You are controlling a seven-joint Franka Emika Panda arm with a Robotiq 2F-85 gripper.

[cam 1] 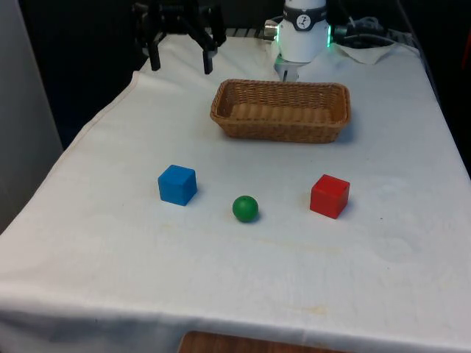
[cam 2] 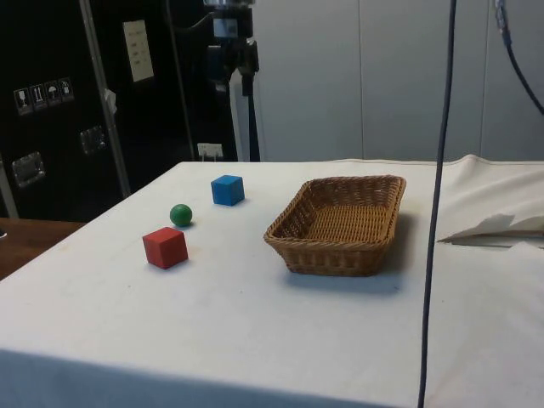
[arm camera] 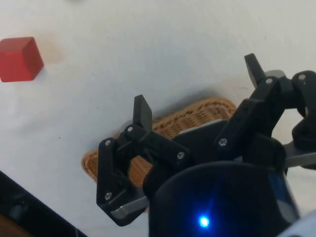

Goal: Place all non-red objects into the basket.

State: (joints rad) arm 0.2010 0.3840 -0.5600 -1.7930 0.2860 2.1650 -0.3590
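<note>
While nothing has yet gone into the basket, the gripper hangs high over the desk's far corner on the front view's left, its jaws spread wide and holding nothing. The wrist view confirms this: the two fingers stand well apart with only cloth and basket rim between them.

Two things need moving: the blue cube and the green ball. The red cube should stay where it is. All three lie in a loose row on the near side of the basket, well apart from one another, with the ball between the cubes.

From the jaws, the blue cube lies down and towards the camera in the front view, roughly along the same left side of the desk, so it is the nearer target; the ball sits further off, towards the middle. The basket stands between the robot's base and the row, its long axis running across the desk. My judgement is that the coming move is a descent onto the blue cube, whose flat faces should suit the jaws.
</note>
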